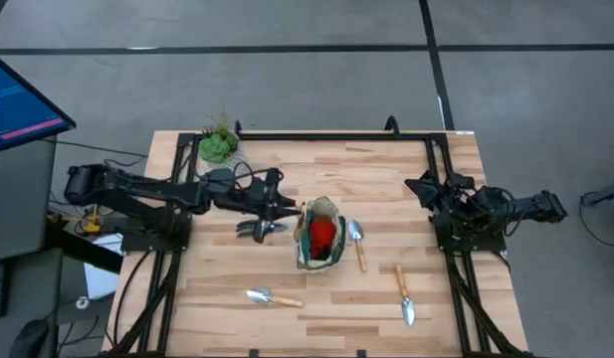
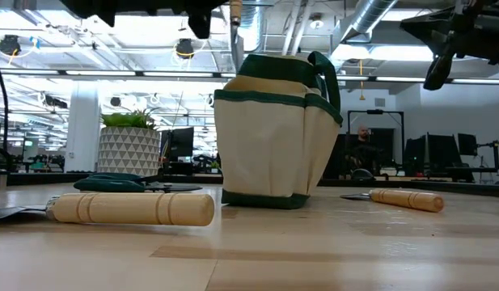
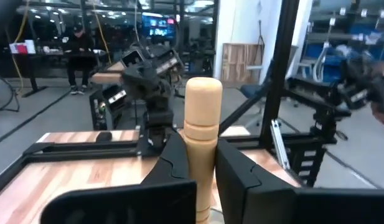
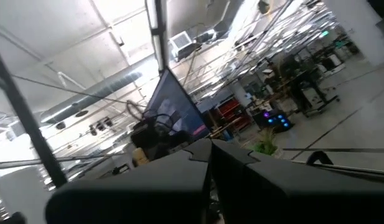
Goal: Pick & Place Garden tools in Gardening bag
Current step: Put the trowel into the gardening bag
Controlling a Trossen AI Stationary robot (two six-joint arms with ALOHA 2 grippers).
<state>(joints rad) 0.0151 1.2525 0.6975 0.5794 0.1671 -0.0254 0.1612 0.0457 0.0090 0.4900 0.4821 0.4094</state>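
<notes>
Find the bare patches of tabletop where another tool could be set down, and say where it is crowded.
Free: the far strip between the potted plant and the right arm's base; the near left corner beside the lone trowel. Crowded: the middle, where the left gripper, gripping a wooden handle, pruning shears, gardening bag and another trowel cluster.

Gardening bag (image 1: 320, 242): small soft beige fabric tote with dark green trim, handles and side pockets; stands upright near the centre of the surface, mouth open upward.
Red item (image 1: 323, 233): lies inside the bag, visible through its mouth.
Held trowel (image 3: 201, 134): pale wooden handle, upright, clamped between the left tool's fingers (image 3: 173, 158), just beside the bag's left side.
Pruning shears (image 1: 262, 229): dark handles; flat on the surface, left of the bag.
Trowel beside bag (image 1: 357, 242): silver blade, wooden handle; flat, just right of the bag.
Front trowel (image 1: 272, 297): flat, near the front edge.
Right trowel (image 1: 403, 294): flat, front right, well apart from the bag.
</notes>
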